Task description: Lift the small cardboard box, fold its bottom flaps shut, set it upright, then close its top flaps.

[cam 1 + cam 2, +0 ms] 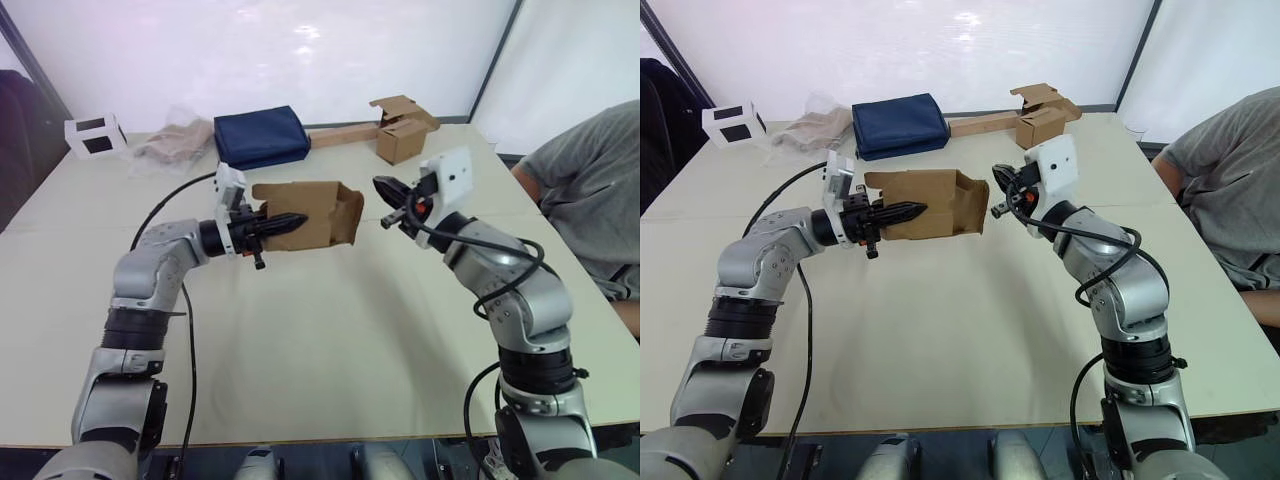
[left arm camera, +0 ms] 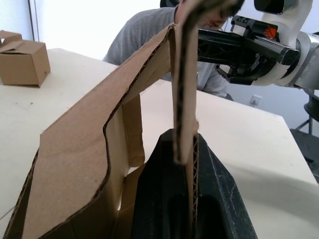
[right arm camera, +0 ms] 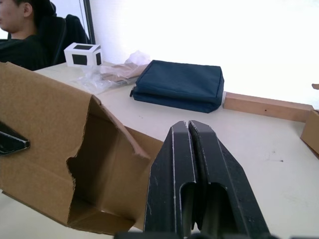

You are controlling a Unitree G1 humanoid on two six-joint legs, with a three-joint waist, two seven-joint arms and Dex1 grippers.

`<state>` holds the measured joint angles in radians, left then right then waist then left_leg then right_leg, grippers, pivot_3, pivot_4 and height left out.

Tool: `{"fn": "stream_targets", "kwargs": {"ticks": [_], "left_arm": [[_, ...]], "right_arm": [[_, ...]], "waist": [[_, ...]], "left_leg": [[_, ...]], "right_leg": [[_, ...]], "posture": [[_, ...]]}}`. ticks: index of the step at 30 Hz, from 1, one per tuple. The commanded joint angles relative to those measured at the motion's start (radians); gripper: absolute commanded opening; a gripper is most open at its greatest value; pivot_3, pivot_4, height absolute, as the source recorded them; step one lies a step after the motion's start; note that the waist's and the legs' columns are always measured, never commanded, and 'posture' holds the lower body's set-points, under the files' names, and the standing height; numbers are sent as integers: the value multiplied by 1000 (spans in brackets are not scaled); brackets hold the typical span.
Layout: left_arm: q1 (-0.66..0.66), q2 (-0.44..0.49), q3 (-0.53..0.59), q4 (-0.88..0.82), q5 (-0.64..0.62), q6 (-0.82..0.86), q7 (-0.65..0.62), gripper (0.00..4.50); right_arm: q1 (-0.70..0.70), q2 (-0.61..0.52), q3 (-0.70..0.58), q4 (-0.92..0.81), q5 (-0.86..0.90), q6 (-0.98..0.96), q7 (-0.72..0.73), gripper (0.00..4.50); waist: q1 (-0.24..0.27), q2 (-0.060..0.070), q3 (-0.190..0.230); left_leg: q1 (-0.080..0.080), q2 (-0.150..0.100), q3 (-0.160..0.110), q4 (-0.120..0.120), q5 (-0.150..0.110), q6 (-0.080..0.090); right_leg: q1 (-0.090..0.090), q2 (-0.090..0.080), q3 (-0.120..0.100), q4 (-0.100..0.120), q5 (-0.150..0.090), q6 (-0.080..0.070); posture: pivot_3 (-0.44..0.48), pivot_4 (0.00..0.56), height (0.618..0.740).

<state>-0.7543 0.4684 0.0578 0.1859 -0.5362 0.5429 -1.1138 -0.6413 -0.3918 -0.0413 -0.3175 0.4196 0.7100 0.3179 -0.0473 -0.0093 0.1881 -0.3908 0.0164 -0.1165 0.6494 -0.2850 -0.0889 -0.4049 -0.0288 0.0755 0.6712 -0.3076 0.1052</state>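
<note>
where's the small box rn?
Held above the table mid-scene by the left gripper, the small box has its open end facing the right gripper.

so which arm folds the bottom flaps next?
Right, probably. The left gripper is shut on a wall of the small cardboard box, holding it aloft; the right gripper is free, shut, beside its open end.

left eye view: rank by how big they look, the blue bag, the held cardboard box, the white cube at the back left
1. small cardboard box, though it is nearer the camera
2. blue bag, close to it in look
3. white cube, plainly smallest
</note>
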Motion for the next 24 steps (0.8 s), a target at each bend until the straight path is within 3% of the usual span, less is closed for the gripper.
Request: {"fn": "stream_targets", "kwargs": {"ticks": [1, 24], "left_arm": [[-37, 11, 17, -17, -30, 12, -12, 6], [-66, -4, 12, -21, -86, 112, -13, 6]], "right_arm": [[-30, 9, 15, -6, -8, -24, 21, 0], [-25, 105, 127, -24, -80, -36, 36, 0]], "waist": [[0, 0, 0], [-1, 0, 0]], "left_leg": [[0, 0, 0, 0, 0, 0], [0, 0, 0, 0, 0, 0]], "right_leg": [[0, 0, 0, 0, 0, 0], [0, 0, 0, 0, 0, 0]], "posture": [[0, 150, 740], [0, 150, 740]]}}
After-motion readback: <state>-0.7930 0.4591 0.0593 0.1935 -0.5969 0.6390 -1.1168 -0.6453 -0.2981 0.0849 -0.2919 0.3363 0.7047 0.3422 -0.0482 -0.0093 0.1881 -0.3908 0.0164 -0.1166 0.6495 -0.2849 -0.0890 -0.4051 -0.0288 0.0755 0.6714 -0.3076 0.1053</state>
